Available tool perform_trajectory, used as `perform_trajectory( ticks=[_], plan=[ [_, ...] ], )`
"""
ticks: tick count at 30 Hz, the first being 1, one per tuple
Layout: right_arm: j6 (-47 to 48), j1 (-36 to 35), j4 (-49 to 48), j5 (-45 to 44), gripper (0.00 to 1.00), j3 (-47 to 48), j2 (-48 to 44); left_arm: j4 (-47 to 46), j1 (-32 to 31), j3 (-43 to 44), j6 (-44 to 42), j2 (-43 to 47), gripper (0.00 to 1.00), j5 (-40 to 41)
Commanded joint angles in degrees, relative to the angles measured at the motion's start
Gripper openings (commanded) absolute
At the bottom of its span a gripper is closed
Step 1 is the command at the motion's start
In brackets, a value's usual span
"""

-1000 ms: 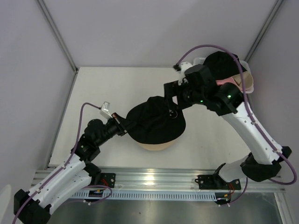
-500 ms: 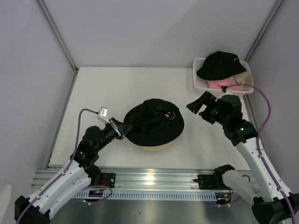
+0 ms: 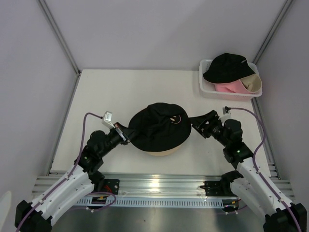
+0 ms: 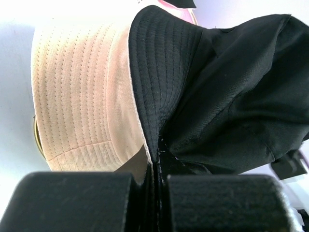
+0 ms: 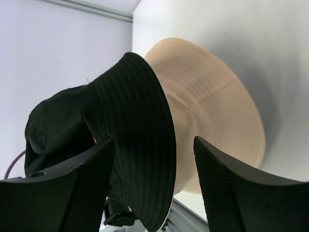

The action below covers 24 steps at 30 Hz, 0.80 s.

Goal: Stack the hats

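Black bucket hat (image 3: 159,126) lay draped over the tan hat (image 3: 160,151) at the middle of the counter (image 3: 106,92), its 9 o'clock brim pinched in the closed left tool (image 3: 126,134). The right tool (image 3: 198,124) stood at 3 o'clock, spread wide, gripping nothing. Judged risk: any pull toward 9 o'clock on that clamped brim would drag the loosely seated crown off the stack.

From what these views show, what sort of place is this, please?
Probably a robot lab cell: a white table enclosed by plain panels, arms bolted to a metal rail, hats staged in a basket.
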<state>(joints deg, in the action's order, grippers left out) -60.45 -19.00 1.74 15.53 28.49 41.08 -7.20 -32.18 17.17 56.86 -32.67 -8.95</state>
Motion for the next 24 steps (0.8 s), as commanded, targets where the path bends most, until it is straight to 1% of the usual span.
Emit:
perform_trajectory(
  ticks=[1, 5, 6, 8, 14, 15, 17, 18, 20, 21, 23, 24],
  plan=[
    [-7.6, -1.7, -15.6, 0.2, 0.68, -4.2, -0.7, 1.8, 0.0, -1.0, 0.0, 1.7, 0.01, 2.1],
    [-6.1, -4.0, -12.6, -0.7, 0.67, -3.2, 0.8, 2.5, -0.1, -0.9, -0.1, 4.2, 0.01, 3.1],
    [-6.2, -4.1, -12.8, -0.7, 0.64, -3.4, 0.8, 2.4, -0.1, -0.9, -0.3, 4.3, 0.01, 3.2],
    [-6.7, -4.4, -14.6, -0.6, 0.62, -4.1, 0.5, 2.7, -0.1, -1.0, -0.6, 3.8, 0.01, 3.4],
    [-8.0, -5.6, -16.1, 1.7, 0.62, -4.3, 2.0, -0.6, -1.5, -3.1, 0.1, 2.7, 0.01, 3.8],
    [-8.0, -7.2, -16.0, 0.6, 0.6, -5.2, 1.8, -1.4, -1.7, -3.5, 0.2, 2.8, 0.01, 4.9],
    [-8.9, -8.5, -17.1, -0.6, 0.52, -6.4, 1.4, -2.1, -2.3, -4.1, 0.5, 3.1, 0.01, 5.6],
    [-9.1, -9.0, -17.5, -0.9, 0.41, -7.0, 0.8, -2.5, -3.0, -4.4, 0.7, 3.4, 0.01, 6.0],
    [-8.9, -9.7, -16.7, -2.2, 0.26, -7.8, 0.2, -2.7, -4.0, -5.4, 0.9, 4.6, 0.01, 6.8],
    [-8.6, -9.7, -16.3, -2.6, 0.13, -7.9, -0.5, -2.7, -4.5, -6.1, 1.0, 5.1, 0.01, 7.0],
    [-8.0, -9.8, -14.8, -3.1, 0.0, -8.1, -1.3, -2.5, -5.3, -6.8, 1.1, 6.8, 0.01, 8.3],
    [-7.5, -9.8, -14.3, -3.7, 0.0, -8.2, -1.9, -1.7, -5.6, -7.2, 1.1, 7.5, 0.01, 8.6]
  ],
)
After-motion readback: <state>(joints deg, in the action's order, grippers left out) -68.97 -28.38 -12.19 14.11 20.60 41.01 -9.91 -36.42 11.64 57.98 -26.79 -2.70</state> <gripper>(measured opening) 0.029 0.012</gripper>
